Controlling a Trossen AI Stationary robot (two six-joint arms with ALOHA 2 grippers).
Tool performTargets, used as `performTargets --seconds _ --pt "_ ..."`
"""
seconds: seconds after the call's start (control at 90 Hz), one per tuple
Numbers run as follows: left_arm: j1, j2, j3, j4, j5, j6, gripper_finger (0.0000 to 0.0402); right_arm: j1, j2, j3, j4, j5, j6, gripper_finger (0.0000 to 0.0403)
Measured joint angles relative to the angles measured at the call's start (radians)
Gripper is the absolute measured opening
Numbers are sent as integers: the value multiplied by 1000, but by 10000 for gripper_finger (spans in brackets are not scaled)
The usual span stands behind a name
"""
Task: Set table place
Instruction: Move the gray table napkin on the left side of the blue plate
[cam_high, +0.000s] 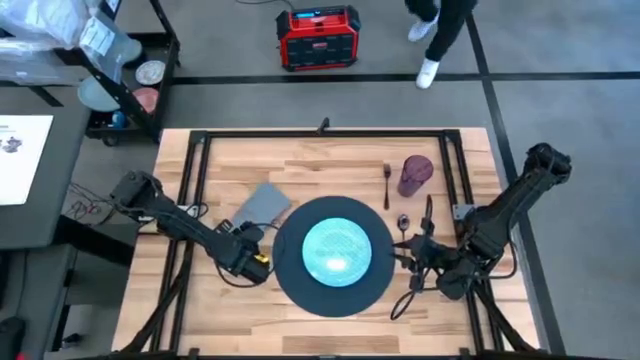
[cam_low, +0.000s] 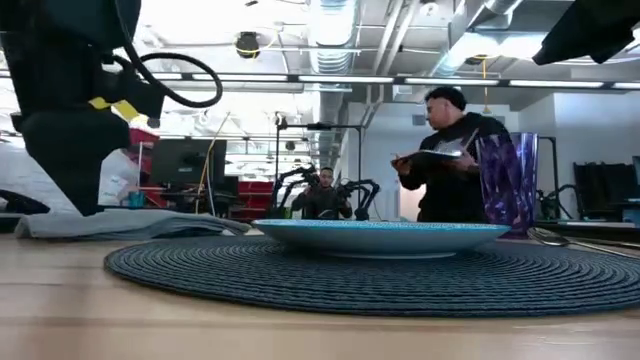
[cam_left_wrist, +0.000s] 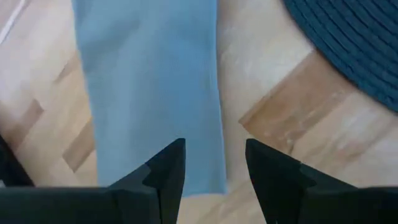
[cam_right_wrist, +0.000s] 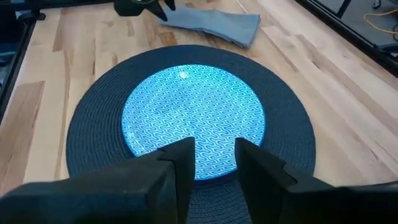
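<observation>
A teal plate (cam_high: 337, 248) (cam_right_wrist: 193, 118) lies on the round dark grey mat (cam_high: 290, 285) (cam_right_wrist: 93, 137) in the middle of the table (cam_high: 300, 160). The grey napkin (cam_high: 262, 205) (cam_left_wrist: 149, 81) lies flat on the wood, left of and beyond the mat. A fork (cam_high: 387, 183), a spoon (cam_high: 403, 222) and the purple cup (cam_high: 415, 175) (cam_low: 508, 185) stand right of the mat. My left gripper (cam_high: 252, 258) (cam_left_wrist: 214, 165) is open over the napkin's near edge. My right gripper (cam_high: 405, 255) (cam_right_wrist: 214, 158) is open over the mat's right rim, with nothing between its fingers. My left gripper stands open and points down at the napkin's near edge (cam_left_wrist: 199, 168), one finger (cam_left_wrist: 165, 171) over the cloth and the other over bare wood. Whether the fingertips touch the cloth, I cannot tell.
Black frame tubes (cam_high: 320, 133) run along the table's far and side edges. A person (cam_low: 450, 150) stands beyond the table. There is bare wood near the front edge (cam_high: 330, 335) and at the far left (cam_high: 230, 160).
</observation>
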Motion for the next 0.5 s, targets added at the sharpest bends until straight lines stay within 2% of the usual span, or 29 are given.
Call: performTargets --seconds 0.244,0.433,0.5 --pt "-16 0 -1 7 -5 1 153 0 0 0 0 13 -9 101" --pt "48 0 -37 28 -30 30 153 -17 0 0 0 13 -11 101" --pt "79 0 -39 28 -75 47 153 -23 0 0 0 13 -12 101"
